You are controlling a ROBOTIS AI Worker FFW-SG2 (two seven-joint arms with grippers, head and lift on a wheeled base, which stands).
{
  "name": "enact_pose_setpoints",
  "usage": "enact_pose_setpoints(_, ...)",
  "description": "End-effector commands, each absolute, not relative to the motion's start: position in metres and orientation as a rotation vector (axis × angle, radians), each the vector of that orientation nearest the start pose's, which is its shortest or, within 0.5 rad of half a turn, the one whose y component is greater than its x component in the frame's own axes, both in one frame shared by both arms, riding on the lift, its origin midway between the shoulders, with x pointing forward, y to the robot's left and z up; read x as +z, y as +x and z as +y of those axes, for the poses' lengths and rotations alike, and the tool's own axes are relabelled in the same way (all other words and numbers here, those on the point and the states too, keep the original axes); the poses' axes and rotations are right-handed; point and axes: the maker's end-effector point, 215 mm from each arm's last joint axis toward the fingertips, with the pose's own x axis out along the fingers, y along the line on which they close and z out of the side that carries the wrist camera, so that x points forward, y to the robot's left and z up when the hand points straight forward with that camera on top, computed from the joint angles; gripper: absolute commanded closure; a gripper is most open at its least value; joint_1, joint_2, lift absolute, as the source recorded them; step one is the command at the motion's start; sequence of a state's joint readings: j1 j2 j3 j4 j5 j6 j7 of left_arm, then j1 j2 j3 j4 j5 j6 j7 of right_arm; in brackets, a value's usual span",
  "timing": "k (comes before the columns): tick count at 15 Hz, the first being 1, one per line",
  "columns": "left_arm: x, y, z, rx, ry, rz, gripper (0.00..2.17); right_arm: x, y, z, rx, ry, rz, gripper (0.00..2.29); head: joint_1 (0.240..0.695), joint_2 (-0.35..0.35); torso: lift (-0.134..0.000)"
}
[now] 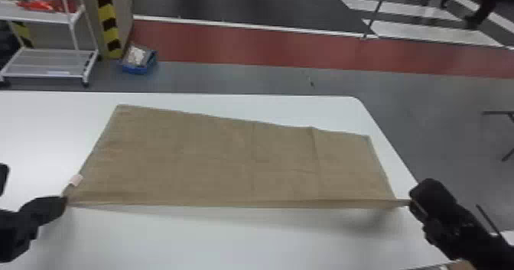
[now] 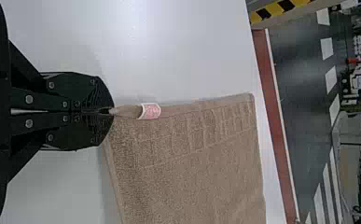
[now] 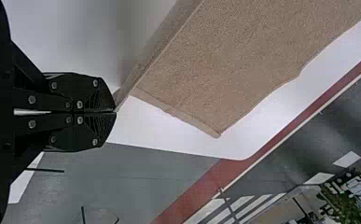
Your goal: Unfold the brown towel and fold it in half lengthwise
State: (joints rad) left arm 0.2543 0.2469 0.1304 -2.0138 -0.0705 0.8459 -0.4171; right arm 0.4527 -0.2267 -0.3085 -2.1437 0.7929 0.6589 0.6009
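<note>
Left claw [image 1: 65, 202] pinches the towel's near left corner, by a pale tag [image 1: 76, 179] | right claw [image 1: 410, 202] pinches the near right corner | brown towel [image 1: 229, 158] lies across white table [image 1: 172, 242], near edge raised | beyond, blue bin [image 1: 137, 69] near white rack [image 1: 42, 18]

Table [image 1: 229, 246] in front; towel [image 1: 214, 158] across it, its front edge between the left gripper [image 1: 65, 203], at the left front corner, and the right gripper [image 1: 411, 202], at the right front corner. Tag [image 1: 76, 179] on the towel's left edge, near the left gripper. Behind the table, at left, on the floor [image 1: 439, 104]: cart [image 1: 38, 18], then pillar [image 1: 109, 22], then bin [image 1: 134, 70] farther right.
</note>
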Motion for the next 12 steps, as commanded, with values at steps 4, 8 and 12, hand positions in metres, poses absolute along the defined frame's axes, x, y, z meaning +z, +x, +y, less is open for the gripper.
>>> enact_pose_setpoints(4, -0.481, 0.425, 0.307, -0.216, 0.152, 0.741, 1.68, -0.411, 0.444, -0.478, -0.045, -0.83, 0.729, 1.69, 0.695, -0.212, -0.123)
enact_pose_setpoints(8, -0.48, 0.4, 0.325, -0.191, 0.143, 0.776, 1.68, -0.414, 0.427, -0.47, 0.002, -0.861, 0.746, 1.69, 0.695, -0.211, -0.123)
enact_pose_setpoints(12, -0.488, 0.372, 0.334, -0.176, 0.129, 0.835, 1.43, -0.416, 0.417, -0.472, 0.025, -0.875, 0.762, 1.69, 0.695, -0.195, -0.123)
